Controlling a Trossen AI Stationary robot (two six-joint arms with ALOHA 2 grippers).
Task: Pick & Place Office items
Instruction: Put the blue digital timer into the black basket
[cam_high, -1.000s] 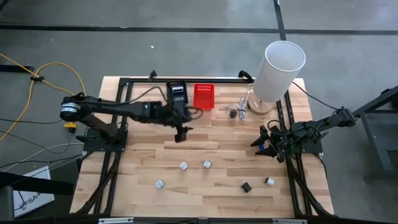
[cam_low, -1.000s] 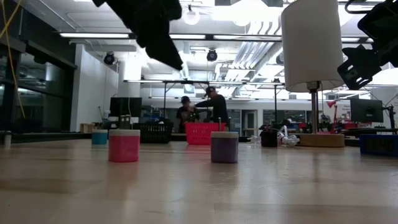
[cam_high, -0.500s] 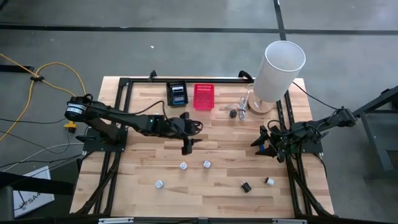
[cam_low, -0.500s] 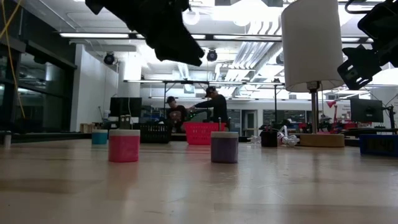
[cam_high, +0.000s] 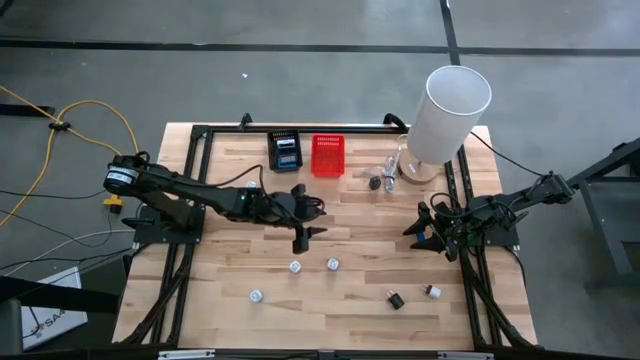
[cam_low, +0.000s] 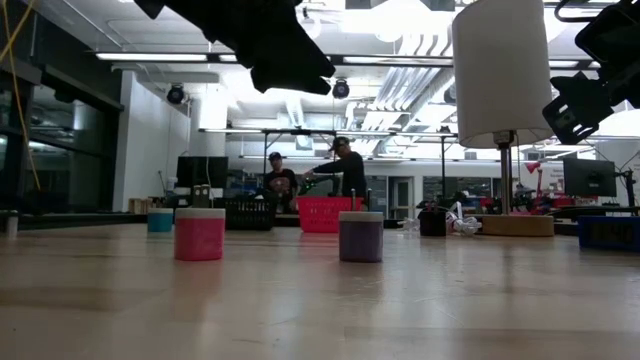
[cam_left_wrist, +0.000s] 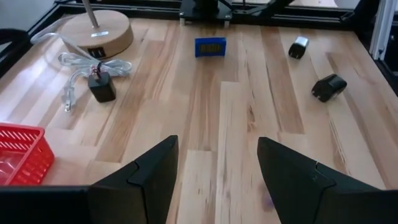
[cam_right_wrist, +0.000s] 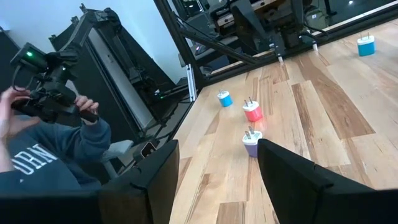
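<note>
The left pincer (cam_high: 303, 238) hangs open and empty above mid-table, just short of two small plugs (cam_high: 295, 267) and (cam_high: 332, 264) lying on the wood. Drop off-centre and a finger could knock the near one rolling. The right pincer (cam_high: 430, 228) waits open at the table's right edge. The low view shows the pink plug (cam_low: 199, 234) and purple plug (cam_low: 360, 237) standing upright; from above they're pale dots, probably the same pair.

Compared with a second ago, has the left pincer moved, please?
Yes. The left pincer has moved away from the red basket, toward the table's middle.
</note>
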